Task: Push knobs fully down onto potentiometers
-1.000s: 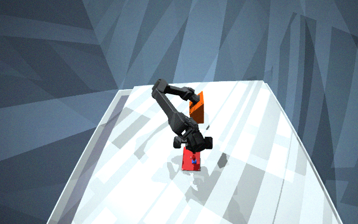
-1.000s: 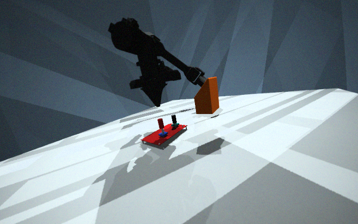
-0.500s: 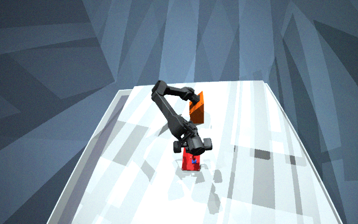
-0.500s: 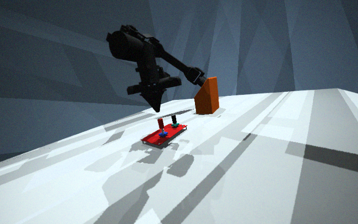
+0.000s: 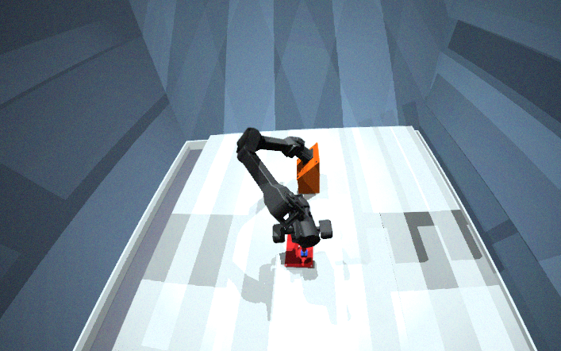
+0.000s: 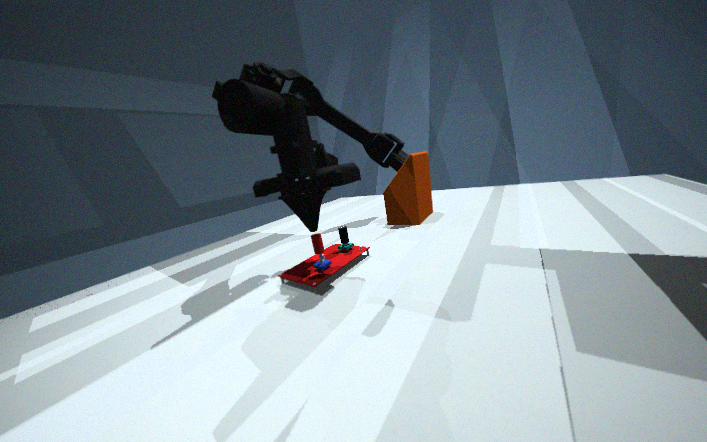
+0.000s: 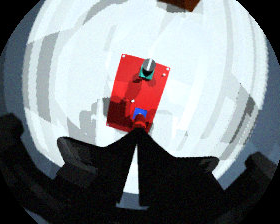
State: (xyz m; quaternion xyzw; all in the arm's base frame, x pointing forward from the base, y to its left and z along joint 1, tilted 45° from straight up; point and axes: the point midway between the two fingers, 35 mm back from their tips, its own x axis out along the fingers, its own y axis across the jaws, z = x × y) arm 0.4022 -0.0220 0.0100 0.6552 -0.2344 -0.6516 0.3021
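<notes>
"How does the end effector (image 5: 303, 246) (image 6: 314, 230) (image 7: 138, 131) stand?"

"It is closed, fingertips together, with nothing held between them. In the exterior view it points down just above the red knob (image 6: 317, 243) (image 7: 140, 121). Whether it touches the top, I cannot tell."

"And the knob itself?"

"It sits high on its shaft, with pale shaft showing between it and the blue potentiometer (image 5: 304, 253) (image 6: 321, 265) (image 7: 139, 112). The circuit board (image 5: 293, 256) (image 6: 301, 274) (image 7: 141, 92) stands on short legs on the bench (image 5: 213, 305) (image 6: 510, 384) (image 7: 86, 65)."

"What is to the right of it?"

"The black knob (image 6: 343, 235) (image 7: 148, 65), upright over the teal potentiometer (image 6: 345, 247) (image 7: 145, 76). It looks seated, so I judge that only its push is done. Farther right and behind is the arm's orange base (image 5: 309, 179) (image 6: 422, 192) (image 7: 181, 4)."

"Which step is in hand, then?"

"Lining up over the red knob for the second push, I would say. The next move calls for the closed tips to be centred on its top, then a slow, straight press along the shaft until it seats."

"And the danger?"

"An off-centre or slanted push could slip off or lever the blue potentiometer loose. Once the knob seats, the pressing should stop; then the arm can move away."
</notes>
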